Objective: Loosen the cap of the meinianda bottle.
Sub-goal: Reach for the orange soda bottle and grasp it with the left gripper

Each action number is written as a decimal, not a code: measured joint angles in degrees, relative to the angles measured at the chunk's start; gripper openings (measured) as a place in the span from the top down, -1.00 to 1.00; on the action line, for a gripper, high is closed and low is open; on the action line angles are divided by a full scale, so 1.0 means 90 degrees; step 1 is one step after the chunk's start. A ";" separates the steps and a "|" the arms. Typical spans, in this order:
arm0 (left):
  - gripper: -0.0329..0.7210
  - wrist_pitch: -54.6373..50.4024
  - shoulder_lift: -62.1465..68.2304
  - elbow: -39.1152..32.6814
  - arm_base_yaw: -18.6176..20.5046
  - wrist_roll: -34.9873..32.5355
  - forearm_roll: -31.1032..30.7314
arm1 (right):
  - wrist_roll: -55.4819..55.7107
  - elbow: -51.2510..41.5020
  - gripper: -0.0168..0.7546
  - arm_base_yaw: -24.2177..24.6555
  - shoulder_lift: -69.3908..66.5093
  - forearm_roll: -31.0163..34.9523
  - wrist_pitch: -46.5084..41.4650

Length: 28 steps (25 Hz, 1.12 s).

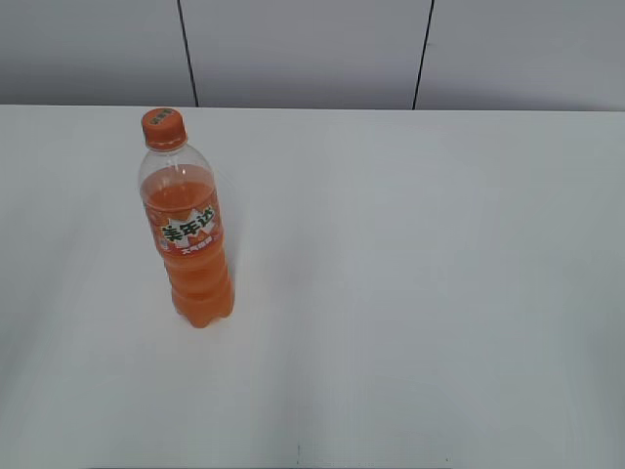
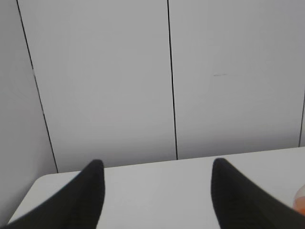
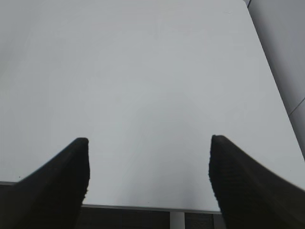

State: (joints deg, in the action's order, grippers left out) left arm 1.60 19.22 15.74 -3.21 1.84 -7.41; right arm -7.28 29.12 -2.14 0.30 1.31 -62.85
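Observation:
The meinianda bottle stands upright on the white table, left of centre in the exterior view. It is clear plastic with orange liquid and an orange label. Its orange cap sits on top with a small grey mark. Neither gripper shows in the exterior view. My left gripper is open and empty, facing the back wall; a sliver of the orange bottle shows at the right edge. My right gripper is open and empty above the near table edge.
A grey panelled wall with dark vertical seams runs behind the table. The table's near edge shows in the right wrist view, with dark space below it.

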 joint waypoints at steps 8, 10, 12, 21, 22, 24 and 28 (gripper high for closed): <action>-0.24 0.1146 0.1489 0.0000 0.0000 0.0000 0.0006 | 0.0000 0.0000 -0.56 0.0000 0.0000 0.0000 0.0000; -0.23 0.1454 0.1834 0.0000 0.0000 0.0000 0.0006 | 0.0000 0.0000 -0.56 0.0000 0.0000 -0.0005 0.0000; -0.22 0.1678 0.2097 0.0000 0.0000 0.0000 0.0006 | 0.0000 0.0000 -0.56 0.0000 0.0000 -0.0005 0.0000; -0.21 0.2504 0.3108 0.0000 0.0000 0.0000 0.0006 | 0.0000 0.0000 -0.56 0.0000 0.0000 -0.0005 0.0000; -0.21 0.2608 0.3284 0.0000 0.0000 0.0000 0.0006 | 0.0000 0.0000 -0.56 0.0000 0.0000 -0.0005 0.0000; -0.21 0.2835 0.3690 0.0000 0.0000 0.0000 -0.0175 | 0.0000 0.0000 -0.56 0.0000 0.0000 -0.0005 0.0000; -0.21 0.3187 0.4209 0.0000 0.0000 0.0000 -0.0785 | 0.0000 0.0000 -0.56 0.0000 0.0000 -0.0005 0.0000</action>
State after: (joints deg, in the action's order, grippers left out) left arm 30.28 57.11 15.74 -3.21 1.84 -14.47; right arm -7.28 29.12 -2.14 0.30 1.26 -62.85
